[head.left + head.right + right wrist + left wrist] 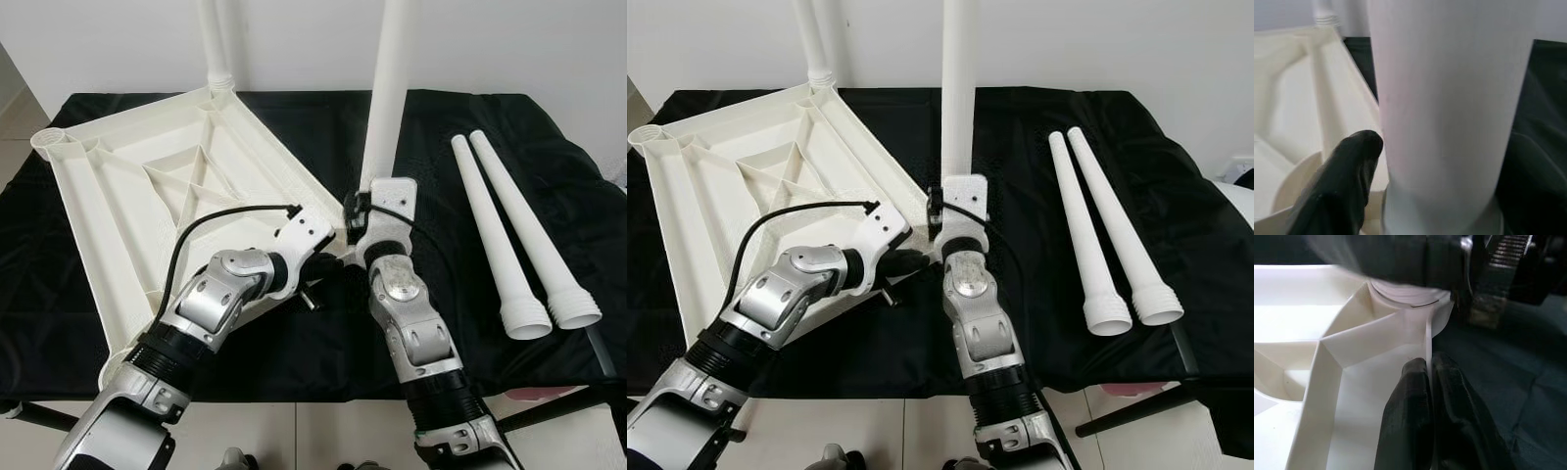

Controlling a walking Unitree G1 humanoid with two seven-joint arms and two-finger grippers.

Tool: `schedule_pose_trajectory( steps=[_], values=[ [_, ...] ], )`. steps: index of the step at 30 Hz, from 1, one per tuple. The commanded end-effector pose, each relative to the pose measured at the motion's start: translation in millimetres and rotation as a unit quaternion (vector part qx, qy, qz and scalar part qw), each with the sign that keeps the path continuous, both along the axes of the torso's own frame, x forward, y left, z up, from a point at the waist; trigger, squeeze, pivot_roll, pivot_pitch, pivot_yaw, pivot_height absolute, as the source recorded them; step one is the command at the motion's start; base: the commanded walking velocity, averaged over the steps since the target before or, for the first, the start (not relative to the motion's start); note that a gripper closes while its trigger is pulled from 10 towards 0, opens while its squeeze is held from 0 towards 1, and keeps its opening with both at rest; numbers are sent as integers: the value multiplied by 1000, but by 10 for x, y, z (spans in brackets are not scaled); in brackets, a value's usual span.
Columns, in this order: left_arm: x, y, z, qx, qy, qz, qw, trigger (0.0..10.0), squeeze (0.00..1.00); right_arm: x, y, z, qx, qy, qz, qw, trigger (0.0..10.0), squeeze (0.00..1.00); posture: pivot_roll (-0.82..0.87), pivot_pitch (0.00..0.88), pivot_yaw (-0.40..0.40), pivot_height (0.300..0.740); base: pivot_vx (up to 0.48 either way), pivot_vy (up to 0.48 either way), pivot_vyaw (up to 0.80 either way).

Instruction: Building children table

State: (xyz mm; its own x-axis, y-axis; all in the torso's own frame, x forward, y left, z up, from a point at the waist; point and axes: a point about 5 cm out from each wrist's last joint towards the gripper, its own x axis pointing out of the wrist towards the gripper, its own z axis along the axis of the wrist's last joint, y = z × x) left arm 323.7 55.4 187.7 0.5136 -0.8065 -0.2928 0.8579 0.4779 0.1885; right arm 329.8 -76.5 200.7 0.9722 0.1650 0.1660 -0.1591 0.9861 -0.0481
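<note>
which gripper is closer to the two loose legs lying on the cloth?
Right. The right gripper is at the base of the upright leg, just across from the two loose legs on its right. The left gripper pinches the tabletop's rim, farther left.

The silver left arm (211,299) reaches forward and inward, its black two-fingered left gripper (1428,382) pinched together on a thin white plastic rim (1428,340). The silver right arm (411,323) stretches straight ahead, its right gripper's black finger (1344,181) resting beside an upright white plastic tube (1449,98)
</note>
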Motion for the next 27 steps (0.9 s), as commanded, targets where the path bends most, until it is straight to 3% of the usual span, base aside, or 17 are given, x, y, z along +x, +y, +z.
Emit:
schedule_pose_trajectory(
  steps=[1, 3, 5, 7, 11, 15, 20, 24, 25, 27],
  values=[
    [-168, -53, 239, -33, -45, -87, 995, 0, 0, -85, 110, 6, 9, 3, 90, 996, 10000, 0, 33, 165, 20, 740, 0, 0, 0],
    [-249, 6, 193, -21, -43, -112, 993, 0, 0, -142, 91, 93, 9, -17, 132, 991, 10000, 0, 33, 165, 20, 740, 0, 0, 0],
    [-249, 6, 193, -21, -43, -112, 993, 0, 0, -142, 91, 93, 9, -17, 132, 991, 10000, 0, 33, 165, 20, 740, 0, 0, 0],
    [-376, 116, 114, 4, -42, -146, 988, 0, 0, -229, 29, 162, -15, -33, 192, 981, 10000, 0, 34, 164, 15, 740, 0, 0, 0],
    [-501, 221, 49, 26, -39, -177, 983, 0, 0, -305, -49, 198, -44, -41, 241, 969, 10000, 0, 36, 163, 12, 740, 0, 0, 0],
    [-644, 385, -26, 51, -26, -205, 977, 0, 0, -395, -122, 185, -79, -29, 318, 944, 10000, 0, 41, 157, 5, 740, 0, 0, 0],
    [-710, 463, -40, 59, -20, -216, 974, 0, 0, -432, -140, 170, -84, -16, 357, 930, 10000, 0, 42, 156, 3, 740, 0, 0, 0],
    [-758, 528, 2, 56, -24, -218, 974, 0, 0, -500, -115, 57, -91, 22, 425, 900, 10000, 0, 47, 151, -2, 740, 0, 0, 0],
    [-761, 520, 10, 53, -25, -217, 974, 0, 0, -510, -96, 37, -88, 25, 433, 897, 4745, 0, 50, 148, -3, 740, 0, 0, 0],
    [-763, 514, 13, 52, -26, -217, 974, 0, 0, -515, -84, 27, -87, 27, 438, 894, 4745, 0, 50, 148, -3, 740, 0, 0, 0]
  ],
)
